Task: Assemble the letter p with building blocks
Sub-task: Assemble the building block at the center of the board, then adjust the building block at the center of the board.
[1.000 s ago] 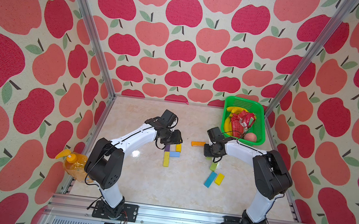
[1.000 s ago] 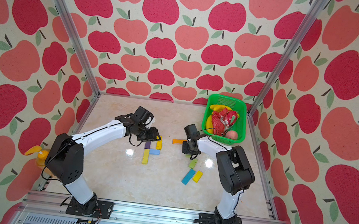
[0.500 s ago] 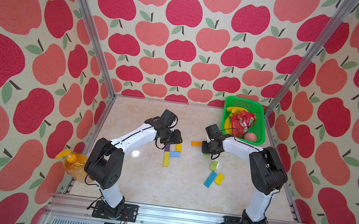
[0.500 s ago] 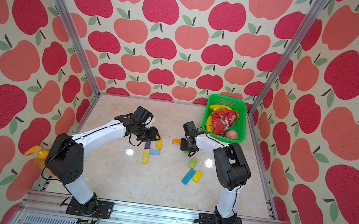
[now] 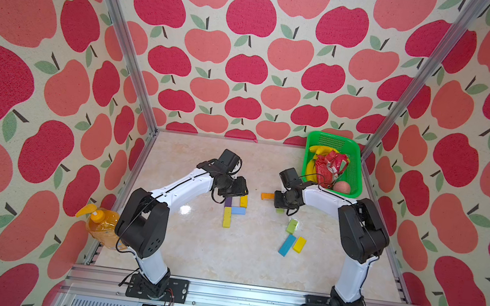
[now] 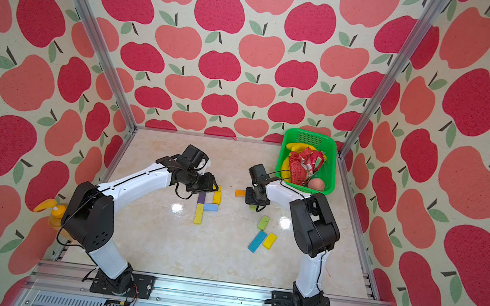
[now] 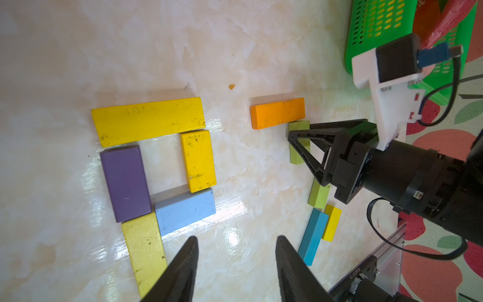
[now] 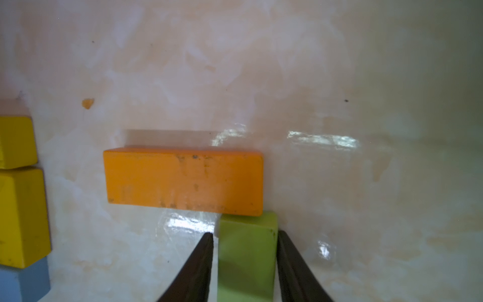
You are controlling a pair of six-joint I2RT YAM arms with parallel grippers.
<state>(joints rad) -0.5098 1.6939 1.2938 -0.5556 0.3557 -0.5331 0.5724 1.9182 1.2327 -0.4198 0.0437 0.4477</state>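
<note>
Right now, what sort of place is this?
Probably a purpose-built robot recording booth, not a home: aluminium frame posts, apple-print wall panels, and a mounting rail fronting the tabletop.

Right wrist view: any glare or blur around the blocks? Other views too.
Right wrist view: glare streaks on the tabletop beside the orange block; light green block nearest the lens is soft. Left wrist view: sheen beside the light blue block, blocks sharp. Both top views: a bright reflection on the tabletop.
</note>
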